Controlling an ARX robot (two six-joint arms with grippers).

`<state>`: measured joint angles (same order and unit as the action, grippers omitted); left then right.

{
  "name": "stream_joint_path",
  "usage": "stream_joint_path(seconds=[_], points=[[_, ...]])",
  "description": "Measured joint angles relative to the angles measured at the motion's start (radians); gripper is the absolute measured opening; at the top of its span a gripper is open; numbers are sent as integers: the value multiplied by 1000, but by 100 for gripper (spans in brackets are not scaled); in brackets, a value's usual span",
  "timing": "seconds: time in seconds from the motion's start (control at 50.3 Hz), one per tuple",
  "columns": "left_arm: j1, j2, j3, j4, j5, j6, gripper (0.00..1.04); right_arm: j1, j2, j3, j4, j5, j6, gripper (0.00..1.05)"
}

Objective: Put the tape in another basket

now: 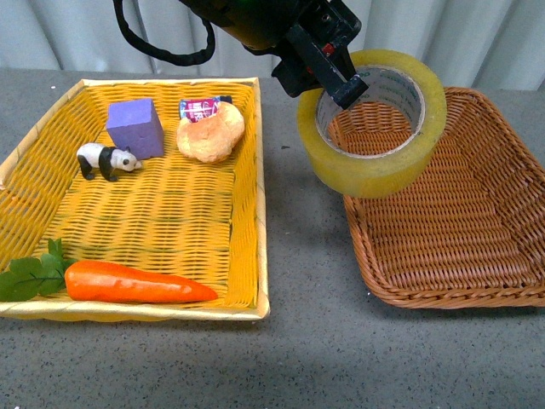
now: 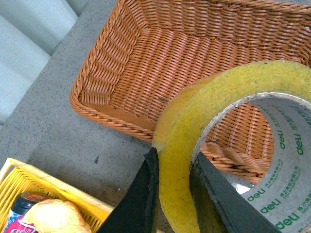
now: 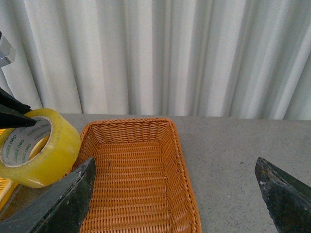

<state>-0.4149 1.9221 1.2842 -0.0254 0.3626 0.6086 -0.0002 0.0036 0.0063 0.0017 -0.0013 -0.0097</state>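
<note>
Tape (image 1: 366, 175) held at the left rim of the basket (image 1: 477, 221)

Right of the yellow tray (image 1: 170, 213), the left gripper (image 1: 336, 89) pinches the roll's wall, one finger inside the core and one outside. The right gripper (image 3: 175, 165) is wide open, holding nothing

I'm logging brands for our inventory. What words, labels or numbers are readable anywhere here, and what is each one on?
"deli": printed in green and repeated around the pale inner core of the tape; clearest in the left wrist view.
The small packet in the yellow tray has printing on a pink label, but it is too blurred to read.
No other text shows.
</note>
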Motion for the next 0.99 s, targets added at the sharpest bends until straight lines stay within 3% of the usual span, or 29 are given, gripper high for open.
stream_joint_path(seconds=[0.119,0.199,0.239,0.537,0.994], points=[[0,0,0,0,0,0,15,2,2,0,-3,10,-1,96],[0,0,0,0,0,-1,15,38,84,30,-43,148,-4,96],[0,0,0,0,1,-1,15,39,150,47,-25,170,-2,96],[0,0,1,0,0,-2,15,47,753,271,257,31,4,96],[0,0,1,0,1,-3,15,235,1381,657,148,-45,63,96]])
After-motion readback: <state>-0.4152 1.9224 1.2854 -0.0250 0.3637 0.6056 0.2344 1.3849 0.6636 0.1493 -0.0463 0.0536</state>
